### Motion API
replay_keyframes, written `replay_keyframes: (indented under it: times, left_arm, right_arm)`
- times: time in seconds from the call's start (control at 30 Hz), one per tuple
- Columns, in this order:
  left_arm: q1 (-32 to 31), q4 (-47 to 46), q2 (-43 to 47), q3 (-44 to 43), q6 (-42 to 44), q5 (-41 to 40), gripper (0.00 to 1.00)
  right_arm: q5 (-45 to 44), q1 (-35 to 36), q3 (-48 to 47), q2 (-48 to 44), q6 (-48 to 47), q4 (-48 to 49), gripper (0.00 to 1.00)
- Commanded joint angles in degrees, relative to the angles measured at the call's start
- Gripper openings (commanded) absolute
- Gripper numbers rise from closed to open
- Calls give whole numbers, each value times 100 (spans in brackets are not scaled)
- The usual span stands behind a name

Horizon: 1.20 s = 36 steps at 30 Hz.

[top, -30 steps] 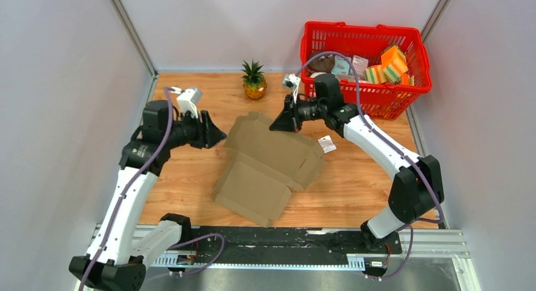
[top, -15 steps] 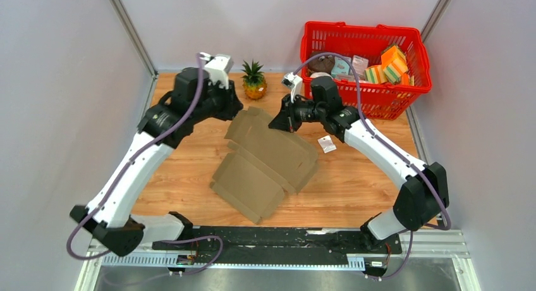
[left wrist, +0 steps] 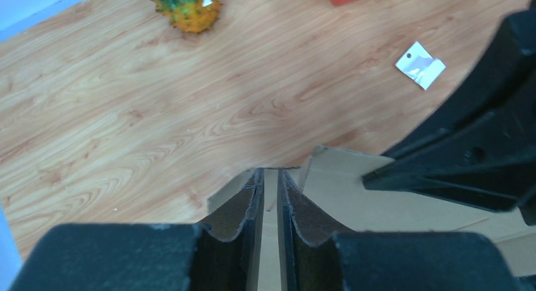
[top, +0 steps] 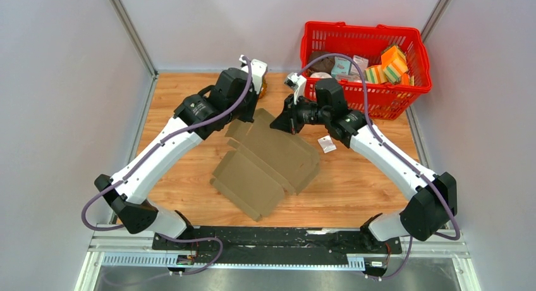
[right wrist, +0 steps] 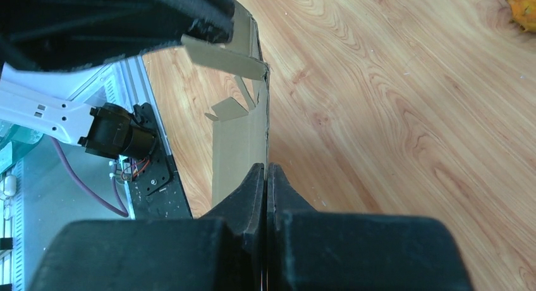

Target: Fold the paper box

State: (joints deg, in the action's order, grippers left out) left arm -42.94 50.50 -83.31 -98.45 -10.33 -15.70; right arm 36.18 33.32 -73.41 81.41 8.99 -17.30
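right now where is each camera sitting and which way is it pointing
Top external: above and behind the bases, looking down on both arms, the paper box and the red basket.
Left wrist: looks along the left claw, over the box's edge, toward the pineapple.
Right wrist: looks along the right claw, clamped on the box's edge, toward the left arm's base.
Both wrist views share box and pineapple.

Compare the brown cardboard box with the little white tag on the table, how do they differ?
The paper box is brown; the paper tag is white. The paper box is far larger, with flaps and creases; the paper tag is a small slip. The right gripper pinches the paper box's edge; nothing touches the paper tag. Both are thin and rest on the wooden table.
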Motion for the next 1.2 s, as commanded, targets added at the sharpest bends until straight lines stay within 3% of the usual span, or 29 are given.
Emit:
replay_keyframes:
  times: [0.0,0.4,0.53,0.67,0.8,1.0,1.17]
  left_arm:
    - [-259,-312,236,203,66,-196,20]
    - [-356,-1366,350,1108,-514,1216,21]
    - [-356,-1455,376,1127,-585,1158,24]
    - [-321,-1883,1155,1740,-690,850,31]
    - [39,-2518,2290,3223,-1181,1174,36]
    - [531,-2159,3855,4455,-1761,456,45]
    - [1261,-2246,4577,5037,-2385,814,46]
  right_arm:
    - [-120,43,-7,-116,32,87,0]
    - [406,69,177,-309,278,402,0]
    - [636,69,257,-336,331,526,0]
    - [381,52,257,-397,383,447,0]
    - [434,52,248,-459,612,517,0]
    - [363,52,274,-538,612,455,0]
    - [328,52,309,-635,604,464,0]
